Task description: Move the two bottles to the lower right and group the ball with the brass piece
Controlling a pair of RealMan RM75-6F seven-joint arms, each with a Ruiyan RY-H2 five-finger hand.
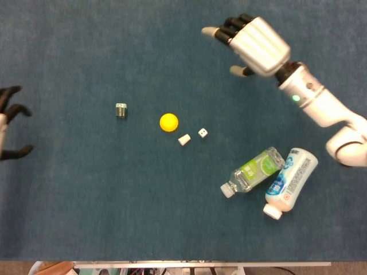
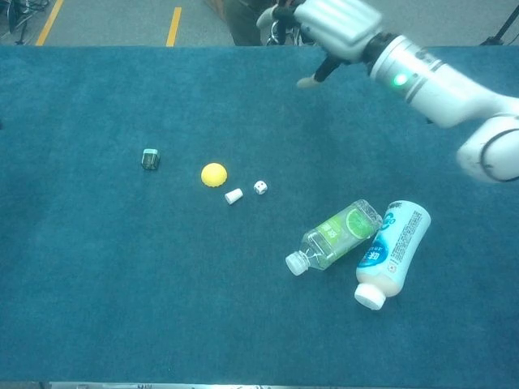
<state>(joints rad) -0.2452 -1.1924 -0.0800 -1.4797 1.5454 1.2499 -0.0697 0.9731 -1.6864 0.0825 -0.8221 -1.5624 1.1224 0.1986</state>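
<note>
The yellow ball lies near the middle of the blue table, a short way right of the small brass piece. Two bottles lie side by side at the lower right: a clear one with a green label and a white one with a blue label. My right hand is raised high over the far right of the table, open and holding nothing. My left hand shows at the left edge of the head view, fingers spread, empty.
A small white die and a small white cap-like piece lie just right of the ball. A seated person's legs and a stool are beyond the table's far edge.
</note>
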